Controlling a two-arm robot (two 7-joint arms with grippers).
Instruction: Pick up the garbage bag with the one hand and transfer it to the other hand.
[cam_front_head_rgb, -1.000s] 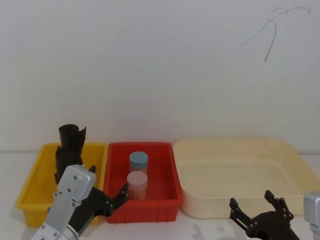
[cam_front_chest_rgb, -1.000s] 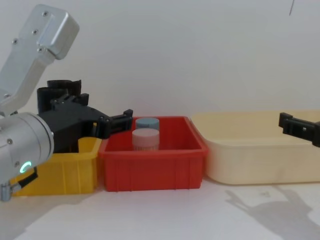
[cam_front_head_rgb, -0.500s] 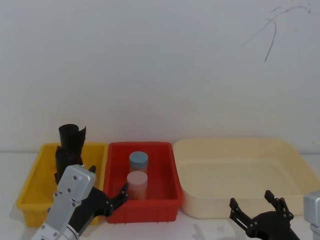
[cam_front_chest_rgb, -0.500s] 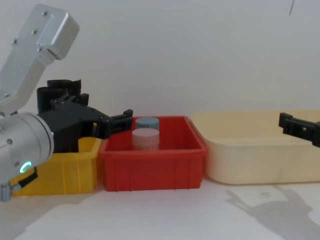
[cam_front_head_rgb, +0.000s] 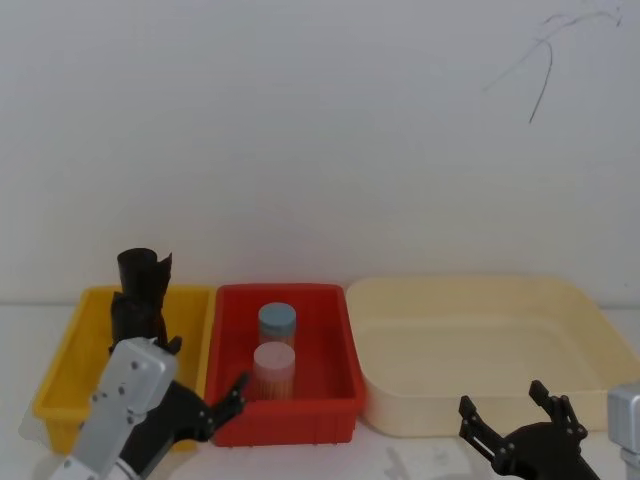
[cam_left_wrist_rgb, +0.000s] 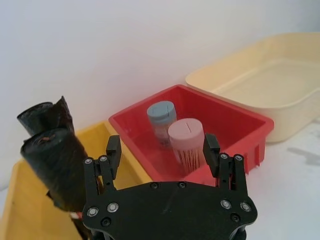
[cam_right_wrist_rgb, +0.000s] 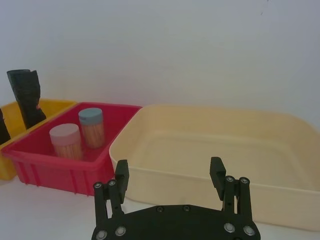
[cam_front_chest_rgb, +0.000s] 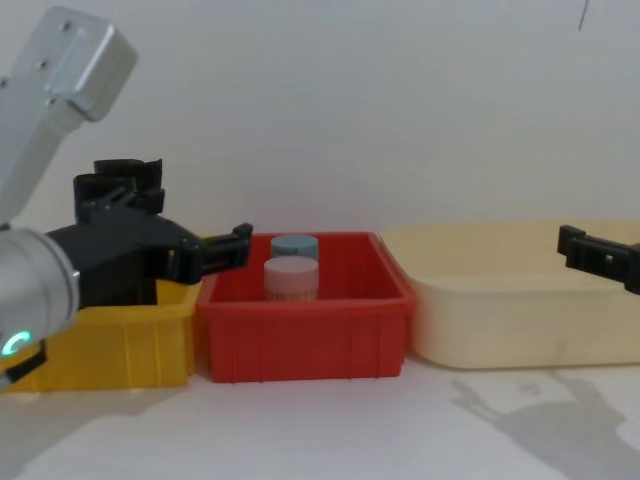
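Observation:
The garbage bag is a thick black roll standing in the yellow bin; it also shows in the head view. A slimmer black roll with a jagged top stands just behind it. My left gripper is open and holds nothing. It hovers at the front of the yellow and red bins, short of the bag, which sits beside one finger rather than between the two. My right gripper stands open and empty in front of the cream tray, seen also from its own wrist.
The red bin holds a blue-lidded jar and a pink-lidded jar. A large cream tray sits to its right. All three stand in a row against a white wall, with bare white table in front.
My left gripper has drawn back toward me and to the left, away from the red bin. The right gripper, the bag and the jars have not moved.

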